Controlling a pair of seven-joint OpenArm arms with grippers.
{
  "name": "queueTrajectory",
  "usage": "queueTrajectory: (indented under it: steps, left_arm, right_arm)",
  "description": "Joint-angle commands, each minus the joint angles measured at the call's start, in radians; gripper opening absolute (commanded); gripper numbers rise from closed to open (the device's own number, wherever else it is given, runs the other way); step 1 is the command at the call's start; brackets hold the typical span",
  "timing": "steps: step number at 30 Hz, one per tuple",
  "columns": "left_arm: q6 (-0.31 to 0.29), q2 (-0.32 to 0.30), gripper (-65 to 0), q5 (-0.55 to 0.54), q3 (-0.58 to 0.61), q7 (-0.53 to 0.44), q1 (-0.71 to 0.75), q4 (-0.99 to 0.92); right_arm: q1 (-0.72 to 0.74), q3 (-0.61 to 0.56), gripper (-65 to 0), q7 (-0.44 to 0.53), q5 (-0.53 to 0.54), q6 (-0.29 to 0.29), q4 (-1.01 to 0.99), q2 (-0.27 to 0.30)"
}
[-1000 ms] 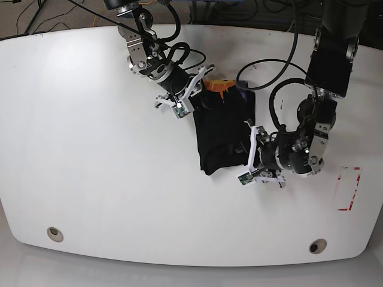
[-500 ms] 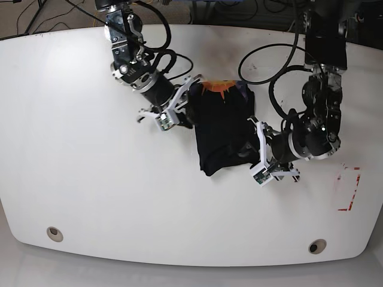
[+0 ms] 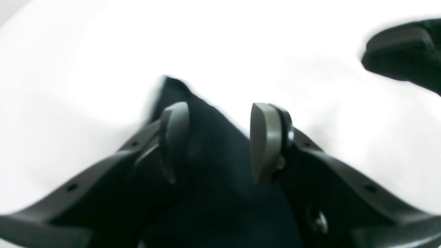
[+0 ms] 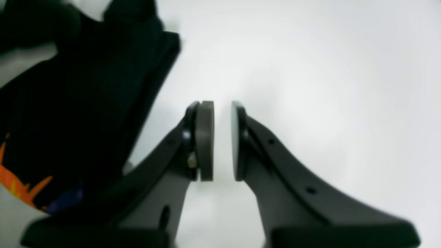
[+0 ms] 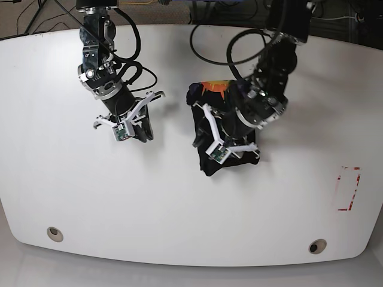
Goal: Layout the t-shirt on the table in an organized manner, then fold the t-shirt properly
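— Where is the t-shirt sitting for you?

— I'm seeing it folded into a dark, roughly rectangular bundle just right of centre in the base view, on the white table, with an orange print showing at its upper edge.

— And the left gripper?

— It's hanging over that bundle. In its wrist view I'm looking at jaws spread fairly wide, with black cloth filling the gap between the two pads, but I'm not seeing them pinching it.

— The right gripper?

— It's hovering over bare table in the upper left of the base view, well apart from the shirt. Its jaws are standing only a narrow slit apart, holding nothing; the shirt is lying at the left of that wrist view.
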Motion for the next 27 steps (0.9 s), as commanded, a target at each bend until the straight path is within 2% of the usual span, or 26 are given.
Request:
queueTrajectory:
  steps: [1,2,5,14,19,23,27]
  left_arm:
    - [0.057,0.037,-39.0,0.064,0.021,-0.074,0.009,0.001]
    - [0.105,0.052,-39.0,0.108,0.031,-0.106,0.026,-0.016]
    - [0.183,0.083,-39.0,0.168,0.035,-0.162,0.06,-0.053]
    - [0.352,0.09,-39.0,0.219,0.027,-0.291,0.118,-0.18]
    - [0.362,0.043,-39.0,0.212,0.015,-0.338,0.129,-0.276]
    - [0.362,0.035,-39.0,0.212,0.013,-0.363,0.126,-0.369]
    - [0.361,0.0,-38.9,0.212,0.013,-0.381,0.119,-0.443]
  right_arm:
    - [0.011,0.028,-56.9,0.025,0.015,-0.001,0.029,0.013]
    - [0.008,0.045,-56.9,0.025,0.015,-0.001,0.031,0.015]
    - [0.005,0.065,-56.9,0.025,0.015,-0.001,0.033,0.015]
    - [0.001,0.091,-56.9,0.025,0.015,0.001,0.029,0.015]
    - [0.001,0.091,-56.9,0.025,0.015,0.001,0.029,0.015]
    - [0.001,0.091,-56.9,0.025,0.015,0.001,0.031,0.011]
    - [0.001,0.091,-56.9,0.025,0.015,0.001,0.029,0.011]
